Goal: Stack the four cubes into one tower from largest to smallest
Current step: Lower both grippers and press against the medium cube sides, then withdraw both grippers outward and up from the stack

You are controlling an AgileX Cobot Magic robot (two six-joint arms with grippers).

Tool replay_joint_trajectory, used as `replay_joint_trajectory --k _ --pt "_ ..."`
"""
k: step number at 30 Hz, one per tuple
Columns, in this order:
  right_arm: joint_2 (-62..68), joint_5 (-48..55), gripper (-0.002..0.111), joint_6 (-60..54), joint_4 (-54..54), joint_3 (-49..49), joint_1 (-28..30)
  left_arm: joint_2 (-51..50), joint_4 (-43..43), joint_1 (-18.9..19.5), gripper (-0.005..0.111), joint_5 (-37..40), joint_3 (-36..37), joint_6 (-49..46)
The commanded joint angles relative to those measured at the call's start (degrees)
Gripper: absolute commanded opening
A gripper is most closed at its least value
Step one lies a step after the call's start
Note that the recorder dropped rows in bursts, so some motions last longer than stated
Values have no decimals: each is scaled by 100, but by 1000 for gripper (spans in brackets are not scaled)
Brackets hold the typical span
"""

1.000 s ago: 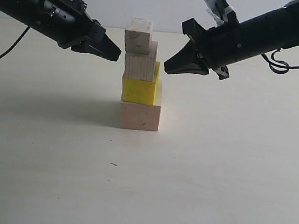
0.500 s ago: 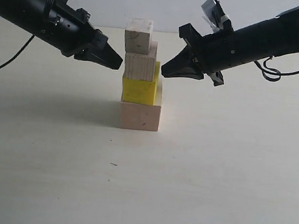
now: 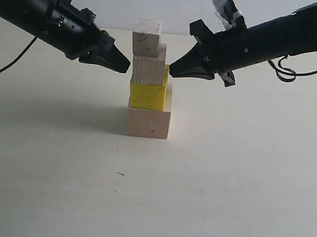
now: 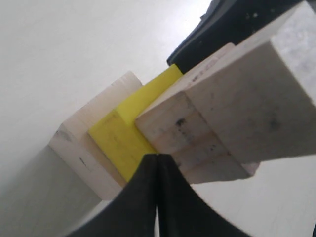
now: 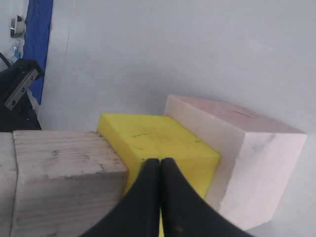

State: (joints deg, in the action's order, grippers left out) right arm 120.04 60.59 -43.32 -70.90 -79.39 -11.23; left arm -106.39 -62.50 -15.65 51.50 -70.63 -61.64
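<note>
Desk, near part: a bare, pale cream desk [image 3: 221, 219] fills the front of the exterior view, evenly lit.
Speck: a small dark mark [image 3: 120, 174] lies on the desk in front of the tower.
Shadow: a soft grey shadow [image 3: 49, 114] spreads from the tower's base toward the desk's left edge.
Tower: it stands around the middle of the desk, all four cubes in one column.
Large cube [image 3: 147, 123]: pale wood, flat on the desk at the bottom.
Yellow cube [image 3: 147, 95]: on the large cube, set toward its left side.
Medium cube [image 3: 147, 71]: pale wood, on the yellow cube.
Small cube [image 3: 146, 37]: on top, overhanging the medium cube slightly to the left.
Left gripper [image 3: 121, 65]: jaws pressed together with no gap, holding nothing. The tip is just beside the medium cube's left face; contact cannot be told.
Right gripper [image 3: 174, 71]: jaws likewise closed tight and empty. The tip is just beside the tower's right side, level with the seam between the yellow and medium cubes.
Left arm [image 3: 38, 14]: black, slanting down from the upper left, with a cable [image 3: 4, 59] trailing off it.
Right arm [image 3: 284, 35]: black, slanting down from the upper right, with a looped cable [image 3: 288, 71] beneath it.
Far edge: the desk ends at a plain white wall [image 3: 178, 5].
Room: the right wrist view shows a blue panel [image 5: 37, 44] and dark equipment [image 5: 17, 94] beyond the desk.
</note>
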Motion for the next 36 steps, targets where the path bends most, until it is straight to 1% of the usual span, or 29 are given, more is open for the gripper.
replay_joint_trajectory --k 1,24,29,32,36 --pt "63 8 0 -79 -113 -47 -12 -7 -97 -39 0 48 -1 -70" --pt "146 -18 0 -175 -244 -47 -12 -7 -97 -39 0 25 -1 -86" --pt "-29 -64 0 -210 -128 -47 121 -7 -52 -39 0 23 -1 -86" --pt "-205 -233 0 -168 171 -24 235 -7 28 9 0 -24 -1 -70" --pt "-543 -432 0 -24 433 150 478 14 27 229 0 -24 -1 -70"
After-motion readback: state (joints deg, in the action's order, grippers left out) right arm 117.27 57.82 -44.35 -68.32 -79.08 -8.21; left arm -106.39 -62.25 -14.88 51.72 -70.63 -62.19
